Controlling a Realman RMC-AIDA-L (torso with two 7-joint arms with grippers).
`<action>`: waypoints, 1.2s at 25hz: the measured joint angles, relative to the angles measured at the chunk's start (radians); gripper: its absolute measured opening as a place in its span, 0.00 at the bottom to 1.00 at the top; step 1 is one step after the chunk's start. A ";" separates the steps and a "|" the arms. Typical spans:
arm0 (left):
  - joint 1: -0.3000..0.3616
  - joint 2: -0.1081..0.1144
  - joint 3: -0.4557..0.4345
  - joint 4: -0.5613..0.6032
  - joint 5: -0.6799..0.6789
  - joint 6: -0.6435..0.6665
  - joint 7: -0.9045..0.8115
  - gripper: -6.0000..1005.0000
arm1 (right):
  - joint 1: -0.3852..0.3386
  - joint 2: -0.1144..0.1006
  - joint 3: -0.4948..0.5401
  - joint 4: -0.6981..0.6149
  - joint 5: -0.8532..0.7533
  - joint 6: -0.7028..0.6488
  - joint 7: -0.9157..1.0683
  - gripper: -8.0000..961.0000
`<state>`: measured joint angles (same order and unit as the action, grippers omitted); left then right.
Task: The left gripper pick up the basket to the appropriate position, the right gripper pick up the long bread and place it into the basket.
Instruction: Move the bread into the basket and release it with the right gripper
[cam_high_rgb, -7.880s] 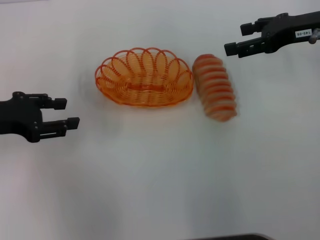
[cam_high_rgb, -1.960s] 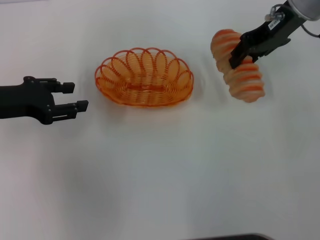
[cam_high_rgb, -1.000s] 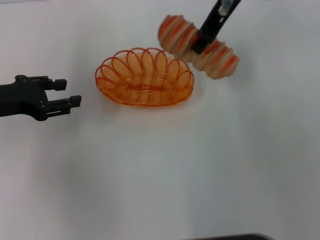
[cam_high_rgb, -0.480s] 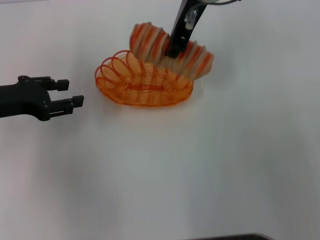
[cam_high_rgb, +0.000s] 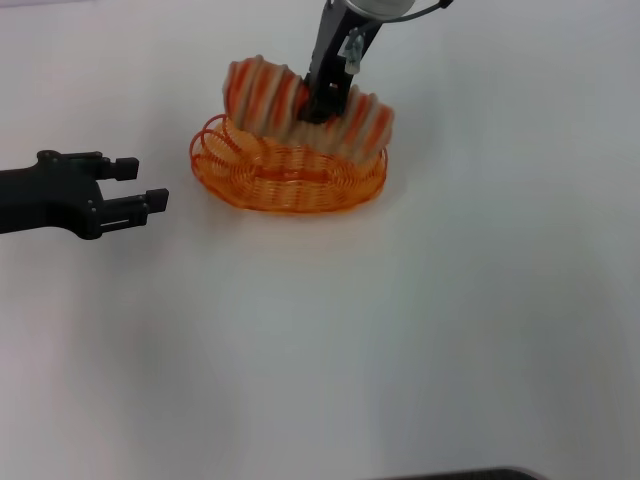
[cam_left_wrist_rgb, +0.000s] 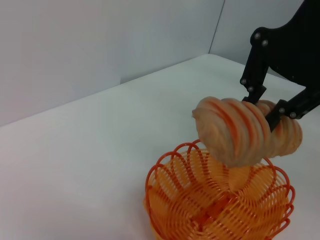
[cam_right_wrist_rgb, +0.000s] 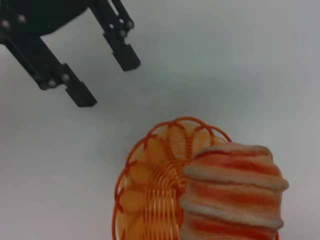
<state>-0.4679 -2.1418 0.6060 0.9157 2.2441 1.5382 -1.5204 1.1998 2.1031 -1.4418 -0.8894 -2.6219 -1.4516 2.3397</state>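
The orange wire basket (cam_high_rgb: 285, 182) sits on the white table in the head view. My right gripper (cam_high_rgb: 323, 103) is shut on the long bread (cam_high_rgb: 268, 98), a tan loaf with orange-red ridges, and holds it just above the basket's back rim. My left gripper (cam_high_rgb: 140, 186) is open and empty, above the table to the left of the basket, apart from it. The left wrist view shows the bread (cam_left_wrist_rgb: 235, 132) over the basket (cam_left_wrist_rgb: 220, 210) with the right gripper's fingers (cam_left_wrist_rgb: 272, 117) on it. The right wrist view shows the bread (cam_right_wrist_rgb: 232, 195), the basket (cam_right_wrist_rgb: 150, 200) and the left gripper (cam_right_wrist_rgb: 107, 77) beyond.
The white table (cam_high_rgb: 400, 330) stretches in front of and to the right of the basket. A dark edge (cam_high_rgb: 460, 474) shows at the bottom of the head view. A grey wall (cam_left_wrist_rgb: 100, 40) stands behind the table in the left wrist view.
My right gripper picked the bread up from the right of the basket and carried it left, now over the basket. My left gripper has stayed near the basket's left side.
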 joint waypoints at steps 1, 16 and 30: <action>0.000 0.000 0.000 0.000 0.000 0.000 -0.001 0.59 | 0.000 0.000 -0.003 0.000 0.008 0.004 -0.006 0.32; -0.002 0.002 0.004 0.000 0.004 -0.001 -0.003 0.59 | 0.002 0.000 -0.015 0.004 0.037 0.016 -0.014 0.39; -0.003 0.002 0.005 0.000 0.002 -0.001 -0.003 0.60 | -0.006 -0.001 -0.017 0.004 0.057 0.034 -0.013 0.65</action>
<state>-0.4710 -2.1398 0.6111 0.9157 2.2462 1.5371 -1.5233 1.1938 2.1018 -1.4584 -0.8850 -2.5651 -1.4173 2.3269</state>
